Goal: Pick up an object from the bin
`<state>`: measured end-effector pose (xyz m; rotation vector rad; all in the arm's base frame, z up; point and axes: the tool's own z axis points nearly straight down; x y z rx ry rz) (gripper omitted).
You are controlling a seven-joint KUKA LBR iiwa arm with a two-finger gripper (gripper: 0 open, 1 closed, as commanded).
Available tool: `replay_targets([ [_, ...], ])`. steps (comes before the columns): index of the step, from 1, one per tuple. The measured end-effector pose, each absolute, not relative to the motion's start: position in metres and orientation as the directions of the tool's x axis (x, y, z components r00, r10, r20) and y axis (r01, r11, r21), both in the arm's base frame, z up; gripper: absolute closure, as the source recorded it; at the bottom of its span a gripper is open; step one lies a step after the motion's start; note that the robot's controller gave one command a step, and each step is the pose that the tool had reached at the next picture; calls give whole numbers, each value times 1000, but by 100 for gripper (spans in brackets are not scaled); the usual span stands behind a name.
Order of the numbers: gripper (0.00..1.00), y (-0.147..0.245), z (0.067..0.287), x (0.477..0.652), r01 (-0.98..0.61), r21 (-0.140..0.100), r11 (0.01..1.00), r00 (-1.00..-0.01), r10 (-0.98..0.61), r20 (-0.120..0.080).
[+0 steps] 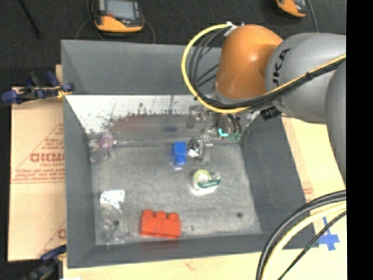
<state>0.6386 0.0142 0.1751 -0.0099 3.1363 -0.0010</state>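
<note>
Jaws: opening unreadable, just beside 1 blue block point(179, 152); 1 red brick point(159, 224), 1 white-green thing point(204, 181).

The arm point(309, 74) reaches in from three o'clock, its orange cover point(245, 63) at one o'clock; the gripper point(198, 146) hangs down just past centre.
</note>
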Motion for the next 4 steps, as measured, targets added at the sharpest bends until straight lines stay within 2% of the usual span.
replay_targets([
  [1,0,11,75,640,40,1,999,-999,40,3],
  [2,100,11,81,643,40,1,999,-999,40,-6],
  [3,100,9,188,649,5,-2,1000,-1000,5,-14],
  [4,100,27,311,632,-262,-4,965,-965,-262,-12],
])
